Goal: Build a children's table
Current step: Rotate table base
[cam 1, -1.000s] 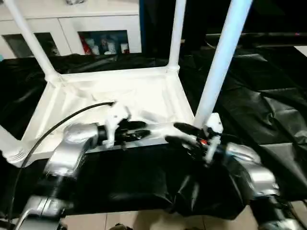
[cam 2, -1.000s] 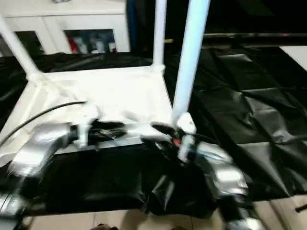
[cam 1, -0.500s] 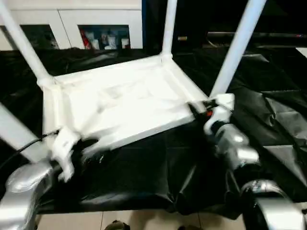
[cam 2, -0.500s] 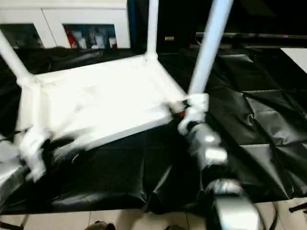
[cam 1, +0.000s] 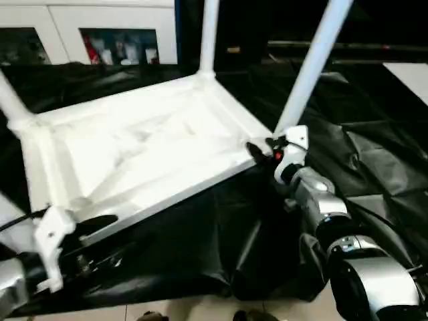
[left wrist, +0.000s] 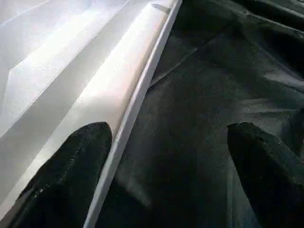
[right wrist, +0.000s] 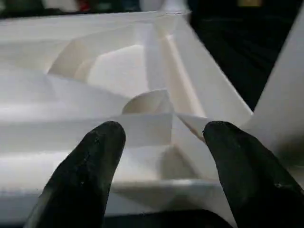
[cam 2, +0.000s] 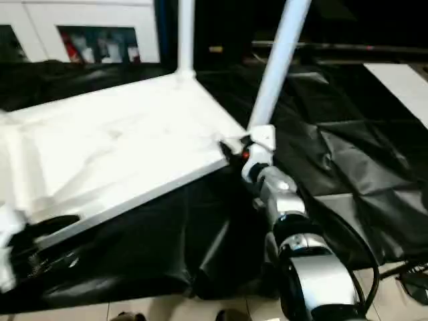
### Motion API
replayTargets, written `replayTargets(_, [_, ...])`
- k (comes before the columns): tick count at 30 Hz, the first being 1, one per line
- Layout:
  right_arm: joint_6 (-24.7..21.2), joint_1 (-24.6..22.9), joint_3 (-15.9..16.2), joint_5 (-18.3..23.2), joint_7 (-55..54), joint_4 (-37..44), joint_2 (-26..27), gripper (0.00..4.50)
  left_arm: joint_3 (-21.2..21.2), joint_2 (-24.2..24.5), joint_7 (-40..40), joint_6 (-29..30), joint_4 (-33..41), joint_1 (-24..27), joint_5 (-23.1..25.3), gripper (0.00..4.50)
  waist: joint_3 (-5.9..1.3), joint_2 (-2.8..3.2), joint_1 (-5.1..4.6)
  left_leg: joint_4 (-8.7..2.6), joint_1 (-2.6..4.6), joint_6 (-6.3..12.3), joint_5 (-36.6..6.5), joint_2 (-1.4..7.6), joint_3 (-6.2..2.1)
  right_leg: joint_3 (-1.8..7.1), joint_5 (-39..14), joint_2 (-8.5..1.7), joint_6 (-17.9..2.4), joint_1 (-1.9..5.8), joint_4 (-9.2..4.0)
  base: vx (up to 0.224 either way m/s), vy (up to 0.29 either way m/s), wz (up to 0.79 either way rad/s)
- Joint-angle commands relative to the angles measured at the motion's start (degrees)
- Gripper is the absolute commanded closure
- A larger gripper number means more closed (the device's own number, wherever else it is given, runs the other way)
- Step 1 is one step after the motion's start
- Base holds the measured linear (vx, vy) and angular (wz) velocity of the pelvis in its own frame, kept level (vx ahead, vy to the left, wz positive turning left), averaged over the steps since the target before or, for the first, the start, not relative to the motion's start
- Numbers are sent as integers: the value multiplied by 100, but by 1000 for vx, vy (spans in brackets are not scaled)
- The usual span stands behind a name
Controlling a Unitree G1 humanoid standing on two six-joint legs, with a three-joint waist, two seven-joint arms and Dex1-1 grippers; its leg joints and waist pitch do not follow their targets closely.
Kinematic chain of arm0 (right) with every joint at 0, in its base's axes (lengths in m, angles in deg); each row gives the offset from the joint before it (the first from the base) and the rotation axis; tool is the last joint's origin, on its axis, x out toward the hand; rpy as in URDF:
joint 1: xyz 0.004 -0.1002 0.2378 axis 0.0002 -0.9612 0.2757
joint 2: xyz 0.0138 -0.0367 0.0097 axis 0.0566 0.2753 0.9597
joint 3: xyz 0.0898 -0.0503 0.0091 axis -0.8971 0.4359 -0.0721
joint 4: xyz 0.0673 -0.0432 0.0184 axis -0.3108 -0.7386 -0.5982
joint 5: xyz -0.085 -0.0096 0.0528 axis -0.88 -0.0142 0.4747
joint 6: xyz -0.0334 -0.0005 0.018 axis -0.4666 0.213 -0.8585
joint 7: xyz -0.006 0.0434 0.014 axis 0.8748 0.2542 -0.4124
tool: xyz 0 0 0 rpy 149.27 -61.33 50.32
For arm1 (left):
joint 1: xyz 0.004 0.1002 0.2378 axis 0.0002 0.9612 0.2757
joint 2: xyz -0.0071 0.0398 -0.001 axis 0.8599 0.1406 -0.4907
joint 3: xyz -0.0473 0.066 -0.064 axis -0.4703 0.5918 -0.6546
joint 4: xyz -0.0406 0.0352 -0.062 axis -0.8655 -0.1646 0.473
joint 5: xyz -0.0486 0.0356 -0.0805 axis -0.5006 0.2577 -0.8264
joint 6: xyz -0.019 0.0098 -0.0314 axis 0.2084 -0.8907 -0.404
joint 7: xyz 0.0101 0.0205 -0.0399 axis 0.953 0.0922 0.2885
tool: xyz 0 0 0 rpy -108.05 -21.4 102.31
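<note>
The white children's table point(cam 1: 134, 147) lies upside down on black sheeting, its ribbed underside facing up. All four of its legs stand up from corner sockets: near right point(cam 1: 311, 60), far right point(cam 1: 208, 33), far left point(cam 1: 10, 100), near left. My left gripper point(cam 1: 112, 238) is open at the near-left end of the table's near rim; in the left wrist view point(left wrist: 166, 137) that rim point(left wrist: 137, 95) runs beside one finger point(left wrist: 71, 166) with nothing clamped. My right gripper point(cam 1: 257, 150) sits at the near-right corner by the leg socket, its fingers point(right wrist: 95, 156) spread apart over the corner ribs point(right wrist: 147, 102).
Crumpled black sheeting point(cam 1: 374, 154) covers the work surface and drops off the near edge to a tiled floor point(cam 1: 200, 311). White cabinets point(cam 1: 114, 27) with glass doors stand behind. A black cable point(cam 1: 13, 221) trails along my left arm.
My left gripper opened wide and drew back from the middle of the near rim towards its left end. The table's near edge now slants. My right gripper stayed at the near-right corner.
</note>
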Motion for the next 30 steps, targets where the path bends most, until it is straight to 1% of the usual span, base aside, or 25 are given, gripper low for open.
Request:
replayTargets(1, [152,-260,-181,-56,-86,134,-431,131,-228,287,109,-16,-233,299,380,5,-256,193,52,-490,139,27,-1720,136,-53,206,-807,-225,-1384,176,-337,0,0,0])
replayTargets(2, [152,-260,-181,-56,-86,134,-431,131,-228,287,109,-16,-233,299,380,5,-252,191,57,-497,158,30,-1700,145,-46,203,-741,-211,-1402,170,-338,0,0,0])
replayTargets(3, [188,-364,-189,-72,-107,179,-391,131,-55,102,-325,-142,-310,-66,531,5,-257,233,60,-497,168,9,-1699,149,-52,203,-699,-209,-1423,171,-321,0,0,0])
replayTargets(4, [188,-391,-200,-72,-132,188,-375,131,13,22,-498,-184,-366,-220,609,5,-244,224,71,-502,195,-45,-1815,156,-42,205,-746,-203,-1438,157,-333,0,0,0])
replayTargets(5, [210,-404,-209,-72,-154,175,-367,131,71,-42,-654,-239,-417,-337,673,5,-253,252,88,-493,203,-67,-1820,152,-45,211,-750,-216,-1440,159,-327,0,0,0])
replayTargets(6, [210,-404,-209,-72,-154,175,-367,131,71,-42,-654,-239,-417,-337,673,5,-252,241,87,-497,188,-74,-1819,147,-44,213,-769,-220,-1433,172,-331,0,0,0])
replayTargets(7, [266,-424,-209,-102,-204,157,-353,131,214,-115,-788,-325,-484,-499,716,5,-257,254,117,-493,207,-103,-1839,146,-41,212,-807,-222,-1409,161,-344,0,0,0])
replayTargets(8, [344,-480,-210,-137,-301,184,-315,131,551,-331,-1062,-380,-650,-893,786,5,-262,273,135,-488,221,-140,-1849,143,-37,214,-759,-220,-1422,159,-340,0,0,0])
replayTargets(9, [344,-480,-210,-137,-301,184,-315,131,551,-331,-1062,-380,-650,-893,786,5,-260,262,156,-486,231,-150,-1867,139,-33,212,-778,-215,-1410,151,-347,0,0,0])
replayTargets(11, [324,-558,-204,-159,-396,307,-259,131,915,-637,-1339,-509,-934,-1361,921,5,-258,266,210,-477,212,-154,-1852,130,-38,220,-812,-225,-1388,168,-336,0,0,0])
replayTargets(12, [321,-579,-202,-168,-419,343,-249,131,967,-694,-1388,-552,-983,-1430,956,5,-269,256,243,-466,237,-176,-1862,131,-35,223,-844,-227,-1344,161,-345,0,0,0])
replayTargets(13, [318,-595,-197,-179,-458,374,-227,131,1059,-790,-1468,-616,-1122,-1570,1036,5,-277,224,246,-459,226,-159,-1810,125,-32,227,-801,-235,-1349,173,-339,0,0,0])
replayTargets(14, [318,-604,-194,-185,-483,392,-212,131,1118,-857,-1519,-670,-1221,-1664,1104,5,-287,218,248,-452,177,-115,-1659,112,-44,230,-729,-247,-1350,208,-314,0,0,0])
replayTargets(15, [343,-650,-149,-224,-513,458,-161,131,1237,-1040,-1608,-788,-1428,-1909,1182,5,-285,189,238,-449,154,-78,-1587,109,-44,232,-716,-249,-1339,219,-317,0,0,0])
replayTargets(16, [347,-671,-120,-246,-524,479,-135,131,1291,-1126,-1697,-876,-1550,-2045,1245,5,-291,196,250,-430,173,-37,-1493,107,-34,237,-693,-255,-1337,202,-321,0,0,0])
replayTargets(17, [348,-684,-102,-261,-533,492,-118,131,1327,-1182,-1761,-936,-1634,-2136,1291,5,-294,202,252,-427,164,-25,-1441,104,-40,238,-666,-260,-1345,212,-316,0,0,0])
replayTargets(18, [346,-699,-94,-267,-534,508,-114,131,1347,-1211,-1805,-965,-1664,-2172,1320,5,-299,155,234,-421,121,39,-1314,103,-45,231,-571,-259,-1349,239,-302,0,0,0])
replayTargets(22, [354,-721,21,-413,-721,482,3,131,1650,-1515,-1853,-1213,-2108,-2663,1391,5,-285,155,230,-411,143,110,-1281,96,-37,231,-720,-262,-1366,207,-319,0,0,0])
replayTargets(24, [332,-756,46,-438,-746,561,64,131,1788,-1655,-1692,-1227,-2103,-2793,1232,5,-263,147,214,-437,131,39,-1488,110,-53,232,-1005,-276,-1311,205,-339,0,0,0])
replayTargets(25, [309,-775,50,-425,-712,630,96,131,1873,-1726,-1419,-996,-1853,-2777,898,5,-261,142,212,-439,127,30,-1501,109,-54,233,-1041,-277,-1288,207,-345,0,0,0])
replayTargets(26, [308,-776,50,-423,-708,635,98,131,1880,-1731,-1393,-970,-1827,-2773,866,5,-269,137,208,-438,123,15,-1480,114,-58,236,-1039,-288,-1286,212,-331,0,0,0])
replayTargets(27, [287,-785,53,-410,-681,686,114,131,1956,-1749,-1095,-623,-1513,-2696,475,5,-273,142,204,-437,124,12,-1466,114,-54,235,-1002,-282,-1296,208,-328,0,0,0])
replayTargets(28, [286,-805,61,-400,-610,766,124,131,2107,-1601,-616,112,-924,-2454,-159,5,-272,136,186,-427,118,-9,-1346,116,-45,235,-770,-276,-1384,214,-280,0,0,0])
replayTargets(29, [286,-805,61,-400,-610,766,124,131,2107,-1601,-616,112,-924,-2454,-159,5,-272,136,186,-427,118,-9,-1346,116,-45,235,-770,-276,-1384,214,-280,0,0,0])
replayTargets(30, [284,-815,54,-399,-557,807,119,131,2251,-1294,-362,453,-634,-2246,-303,5,-255,124,152,-425,112,87,-1276,108,-29,228,-583,-235,-1450,198,-278,0,0,0])
